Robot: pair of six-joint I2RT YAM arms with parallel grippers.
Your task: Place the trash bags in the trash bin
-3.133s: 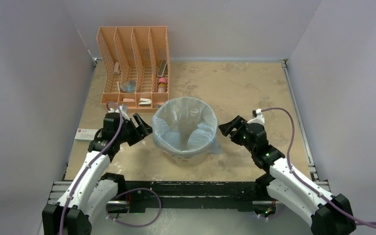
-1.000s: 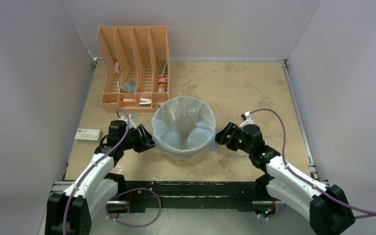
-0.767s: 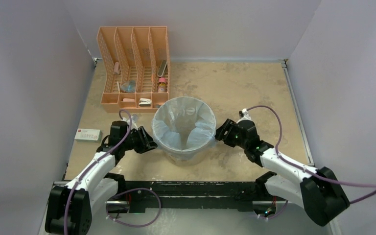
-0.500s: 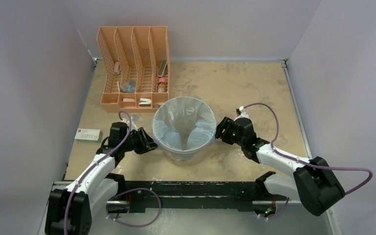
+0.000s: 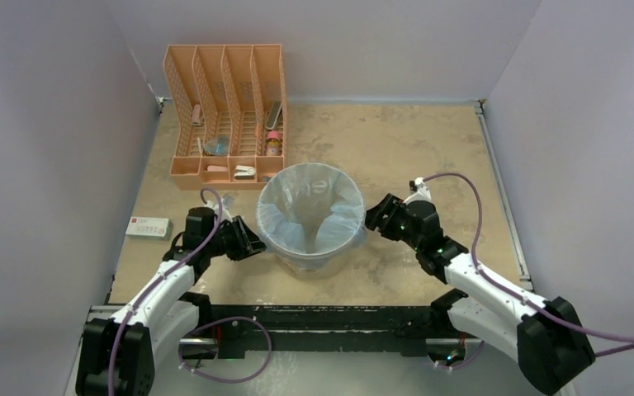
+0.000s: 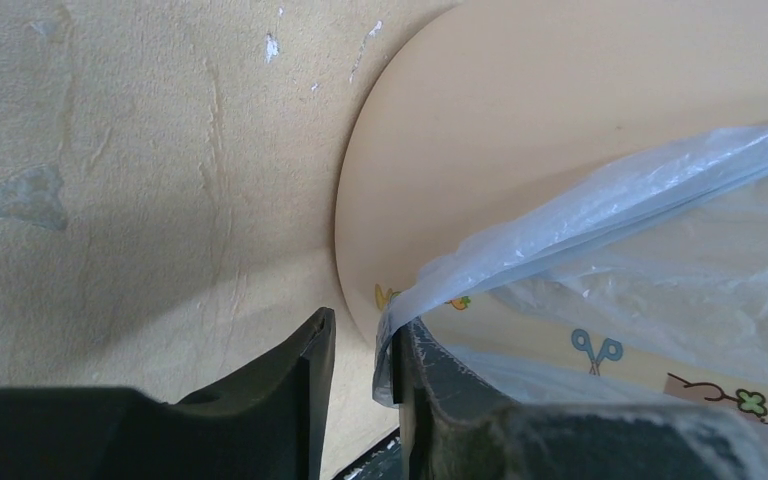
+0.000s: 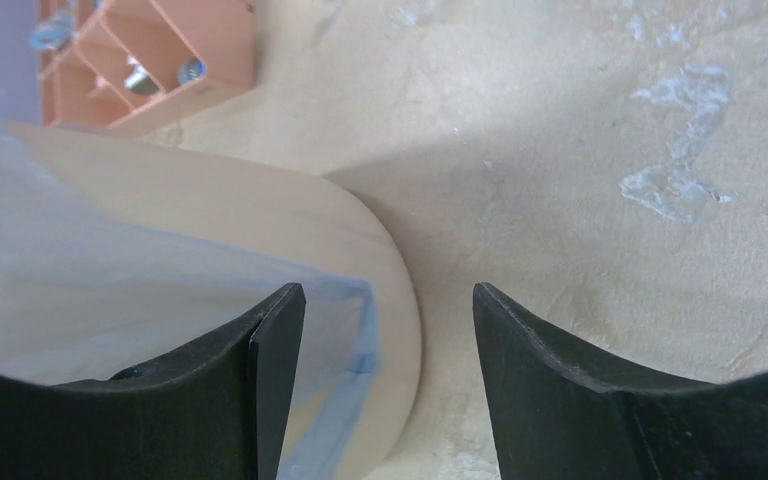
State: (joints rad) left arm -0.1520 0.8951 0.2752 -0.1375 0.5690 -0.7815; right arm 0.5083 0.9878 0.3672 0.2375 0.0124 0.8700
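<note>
Tan surface [image 5: 413, 157]: bin [image 6: 560, 110] lined with a bag [image 5: 309, 216]. Left tool [image 6: 362, 335], barely open, brackets the hem [image 6: 405, 305]; right tool [image 7: 388, 300] gapes, empty. Best pull down evenly.

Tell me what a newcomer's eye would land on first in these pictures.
The cream trash bin in the middle, lined with a pale-blue trash bag folded over its rim, draws the eye first. The left gripper and right gripper flank it on either side, the right open wide, the left with only a narrow gap beside the film's edge. Behind the bin stands an orange file organizer.
</note>
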